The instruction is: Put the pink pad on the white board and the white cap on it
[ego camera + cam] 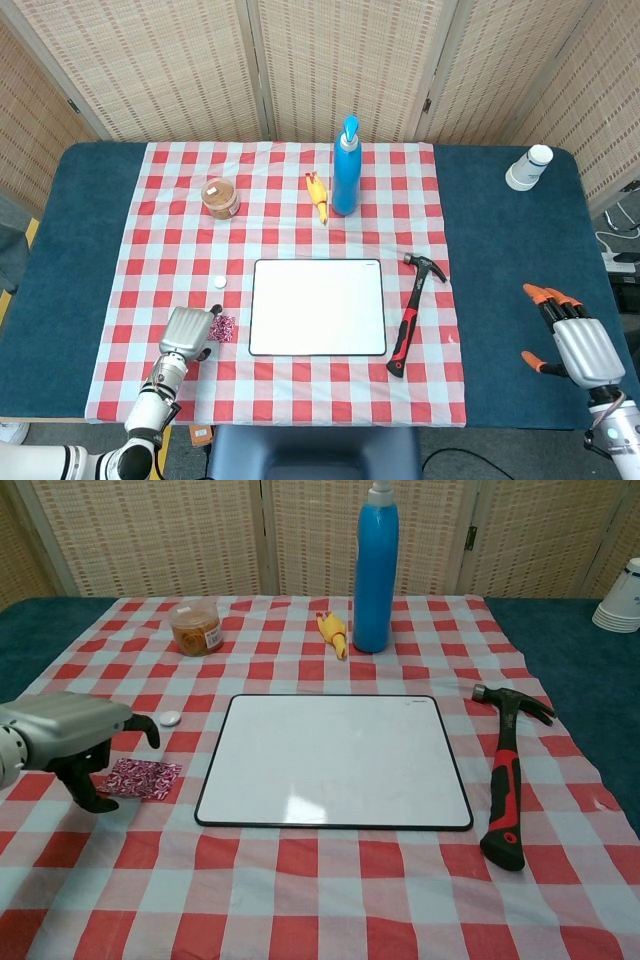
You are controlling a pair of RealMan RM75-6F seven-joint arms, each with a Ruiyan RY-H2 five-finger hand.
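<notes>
The pink patterned pad [146,778] [224,327] lies flat on the checked cloth, just left of the white board [335,759] [318,306]. My left hand [66,742] [186,332] hovers over the pad's left part with fingers spread, partly covering it; I cannot tell if it touches the pad. The small white cap [170,718] [219,282] sits on the cloth a little beyond the pad, near the board's far left corner. My right hand [573,342] is open over the blue table at the right edge, far from everything.
A black and red hammer [506,775] lies right of the board. Behind the board stand a blue spray bottle [375,568], a yellow rubber chicken [332,633] and an orange-lidded jar [196,627]. White paper cups [528,167] stand at the far right corner.
</notes>
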